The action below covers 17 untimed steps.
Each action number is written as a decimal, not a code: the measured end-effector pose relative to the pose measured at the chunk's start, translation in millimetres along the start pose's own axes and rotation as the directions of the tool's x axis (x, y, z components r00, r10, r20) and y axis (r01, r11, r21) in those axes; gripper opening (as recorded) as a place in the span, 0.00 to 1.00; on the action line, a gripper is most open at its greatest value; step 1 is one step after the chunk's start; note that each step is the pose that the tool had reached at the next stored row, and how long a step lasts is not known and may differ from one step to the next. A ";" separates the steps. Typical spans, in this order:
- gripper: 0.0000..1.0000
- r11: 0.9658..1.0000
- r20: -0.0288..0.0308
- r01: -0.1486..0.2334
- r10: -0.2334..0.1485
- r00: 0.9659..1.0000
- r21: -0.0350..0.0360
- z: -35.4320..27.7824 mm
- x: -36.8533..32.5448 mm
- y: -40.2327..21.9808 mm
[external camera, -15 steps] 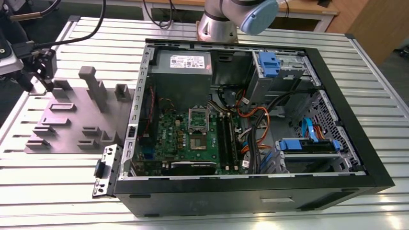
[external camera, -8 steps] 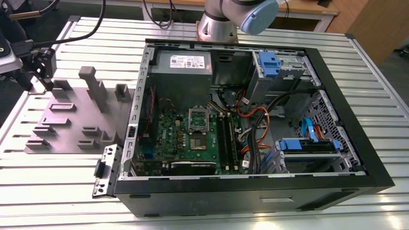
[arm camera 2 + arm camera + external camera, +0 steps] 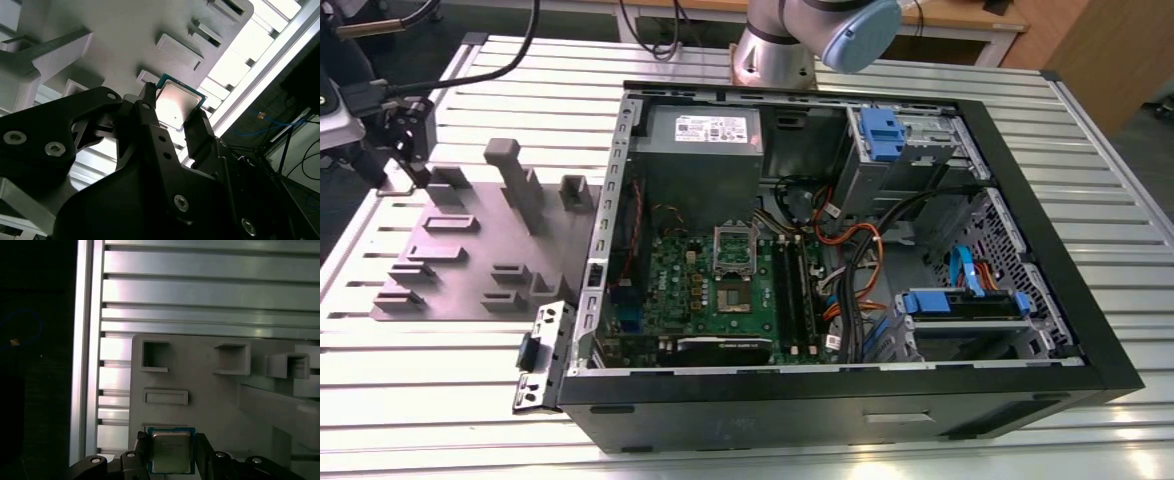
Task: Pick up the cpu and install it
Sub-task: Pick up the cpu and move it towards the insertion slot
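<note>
Pickup looks done: gripper [image 3: 175,112] is clamped on the cpu [image 3: 176,104], one black finger [image 3: 150,120] on each of two opp. edges, metal lid facing the cams in both wrist views. The cpu [image 3: 171,450] hangs over the grey tray [image 3: 210,390], near the tray's edge and close to the side rail of the slatted table [image 3: 200,285]. It seems lifted clear of the pockets, but I can't tell for sure whether it touches the tray.

Install isn't done. In the exterior view the socket [image 3: 731,297] sits mid-mobo, no chip seated in it as far as I can judge; its metal frame [image 3: 731,243] looks flipped up, tho that's small and hard to read. So what's left is roughly the whole 2nd half: transfer across to the PC case [image 3: 1107,350] and seating.

Around it: the tray [image 3: 467,270] lies on the exterior view's left, well apart from the motherboard [image 3: 707,270] and outside the case. Tall posts [image 3: 520,185] stand up from the tray. The case side wall [image 3: 607,240] stands between tray and mobo. Inside, RAM slots [image 3: 794,290] run just beside the socket, and orange/black cables [image 3: 854,250] loop near, on the exterior view's right. PSU [image 3: 704,135] sits beyond the socket, twd the arm base [image 3: 774,60].
</note>
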State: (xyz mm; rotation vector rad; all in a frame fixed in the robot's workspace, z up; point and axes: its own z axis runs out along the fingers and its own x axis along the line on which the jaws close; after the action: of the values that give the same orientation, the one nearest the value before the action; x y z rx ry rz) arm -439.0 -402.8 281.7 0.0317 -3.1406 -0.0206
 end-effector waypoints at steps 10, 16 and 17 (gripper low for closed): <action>0.47 1.000 0.000 0.000 0.000 1.000 0.000 -3.7 0.0 0.1; 0.47 1.000 0.000 0.000 0.000 1.000 0.000 -6.0 0.0 0.1; 0.47 1.000 0.000 0.000 0.000 1.000 0.000 -6.3 0.0 0.1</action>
State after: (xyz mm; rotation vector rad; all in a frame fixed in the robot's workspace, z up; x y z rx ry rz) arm -438.9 -402.8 288.0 0.0317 -3.1407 -0.0207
